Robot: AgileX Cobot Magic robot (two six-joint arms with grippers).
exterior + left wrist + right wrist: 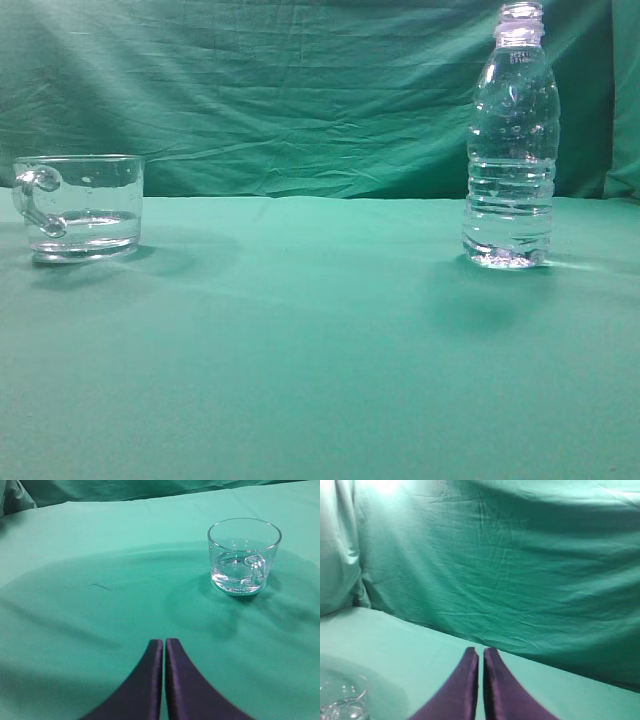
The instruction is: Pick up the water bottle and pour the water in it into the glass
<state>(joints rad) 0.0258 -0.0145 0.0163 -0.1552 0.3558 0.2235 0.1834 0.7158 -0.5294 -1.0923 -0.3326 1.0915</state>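
Observation:
The water bottle (511, 140) stands upright and capless on the right of the green table; I cannot make out its water level. The glass (82, 205), a clear mug with its handle to the left, stands at the far left and seems to hold a shallow layer of water. It also shows in the left wrist view (244, 556), ahead and to the right of my left gripper (164, 641), which is shut and empty above the cloth. My right gripper (479, 650) is shut and empty, facing the backdrop. Neither gripper shows in the exterior view.
A green cloth (300, 350) covers the table and a wrinkled green backdrop (280, 90) hangs behind it. A clear rounded rim (342, 697) shows at the lower left of the right wrist view; I cannot tell which vessel it is.

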